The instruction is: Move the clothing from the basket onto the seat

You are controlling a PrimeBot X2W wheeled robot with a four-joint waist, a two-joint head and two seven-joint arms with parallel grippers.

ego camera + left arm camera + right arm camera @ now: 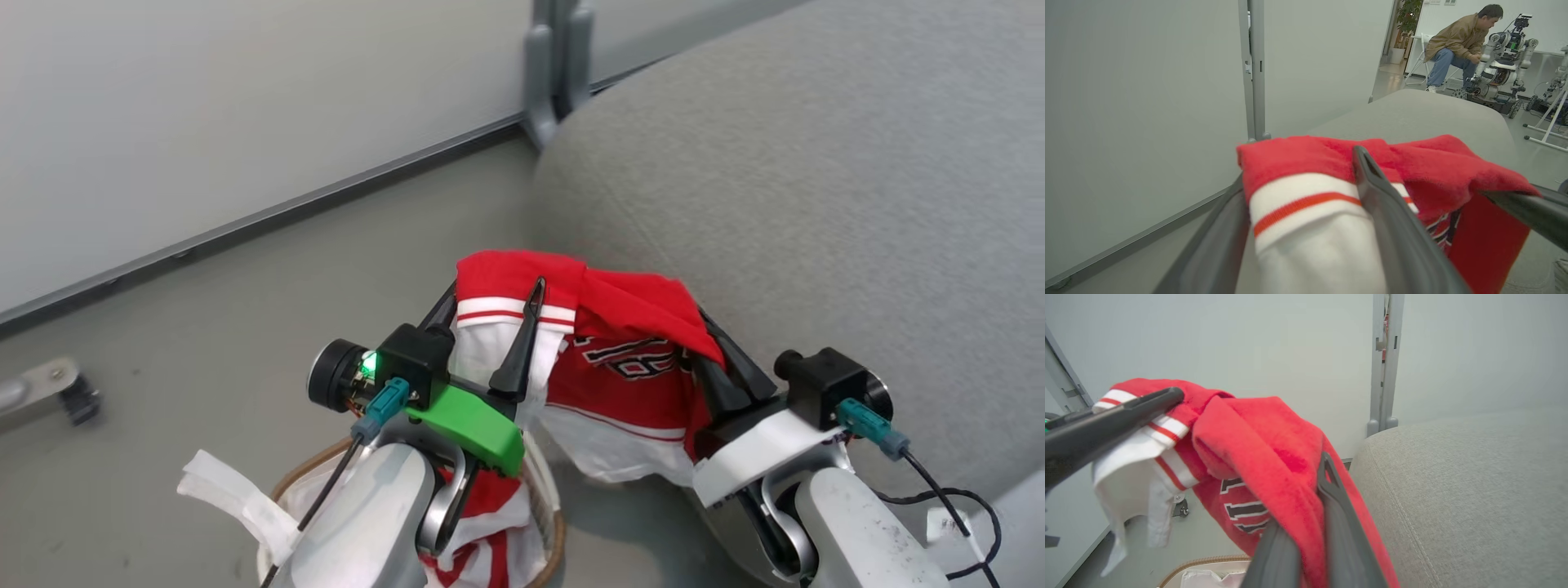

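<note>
Clothing (629, 367) over spread left pincer (495, 290), apparently pinched in right pincer (712, 336)

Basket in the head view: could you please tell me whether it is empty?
No, red and white clothing lies bunched inside the basket, within its brown woven rim.

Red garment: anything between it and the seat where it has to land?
Nothing visible. The red garment hangs across both grippers at the rounded edge of the seat, bare grey cushion beyond. The right gripper is shut on it; the left gripper stands open, cloth draped between its fingers.
</note>
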